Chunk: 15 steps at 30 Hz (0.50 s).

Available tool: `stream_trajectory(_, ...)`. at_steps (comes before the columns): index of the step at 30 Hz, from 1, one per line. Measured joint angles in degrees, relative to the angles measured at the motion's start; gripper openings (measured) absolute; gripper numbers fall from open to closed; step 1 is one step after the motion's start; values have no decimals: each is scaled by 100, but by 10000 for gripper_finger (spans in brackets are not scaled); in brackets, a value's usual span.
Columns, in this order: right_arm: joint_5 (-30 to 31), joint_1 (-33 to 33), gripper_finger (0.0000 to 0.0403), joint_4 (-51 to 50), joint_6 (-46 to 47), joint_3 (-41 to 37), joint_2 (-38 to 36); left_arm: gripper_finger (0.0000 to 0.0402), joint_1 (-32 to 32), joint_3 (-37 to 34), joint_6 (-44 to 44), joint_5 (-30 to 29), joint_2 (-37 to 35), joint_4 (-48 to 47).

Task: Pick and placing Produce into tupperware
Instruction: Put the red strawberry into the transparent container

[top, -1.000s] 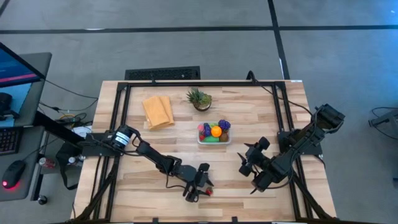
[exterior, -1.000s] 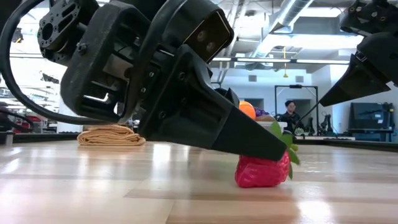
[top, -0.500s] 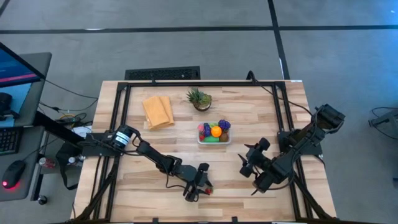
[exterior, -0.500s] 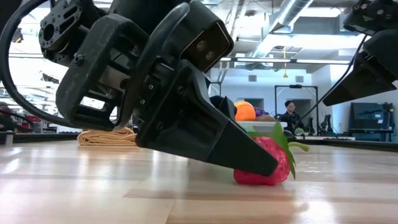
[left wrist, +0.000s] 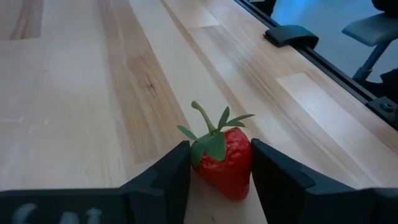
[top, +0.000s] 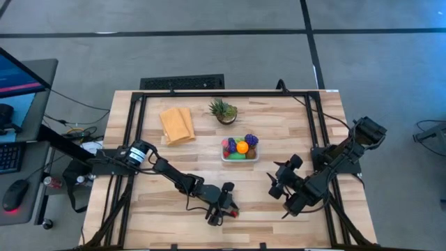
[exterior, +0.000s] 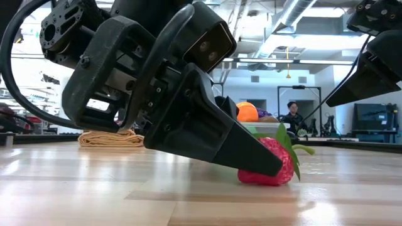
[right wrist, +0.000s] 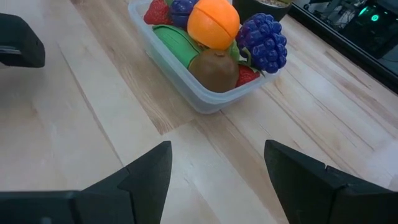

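Note:
A small red toy strawberry (left wrist: 227, 163) with green leaves lies on the wood near the table's near edge, its side on the table in the low view (exterior: 276, 169). My left gripper (left wrist: 219, 155) is down at table height (top: 227, 209), with one finger on each side of the strawberry. The clear tupperware (top: 240, 149) sits mid-table, filled with an orange, purple grapes, a brown kiwi, green pieces and red strawberries (right wrist: 214, 37). My right gripper (right wrist: 217, 171) hovers open at the table's right (top: 279, 185), short of the tupperware. My left gripper pinches the strawberry's body (left wrist: 239, 177) between its two fingers, just below the leaves. The fingers (exterior: 251, 157) slant down toward the table from the left. The strawberry rests on the wood, with its leafy end away from the wrist.
A spiky green potted plant (top: 223, 110) and a folded yellow-orange cloth (top: 177, 124) sit toward the far edge. A black frame rail (top: 317, 132) runs along the table's right side. A person (exterior: 293, 114) stands in the room far behind.
My left gripper has sunk a little toward the table, so its near finger now covers the strawberry's side rather than passing above it. The strawberry has turned slightly, its leaves now pointing more sideways.

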Motion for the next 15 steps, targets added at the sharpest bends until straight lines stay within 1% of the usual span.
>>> stream_trajectory(7,0,0,250,0,0,0,0,144,0,0,2,-260,0,7)
stream_trajectory(11,0,0,250,0,-2,0,0,144,0,0,86,-566,-32,7)
stream_trajectory(15,-20,0,250,0,-2,0,0,144,0,2,262,-982,-253,-53)
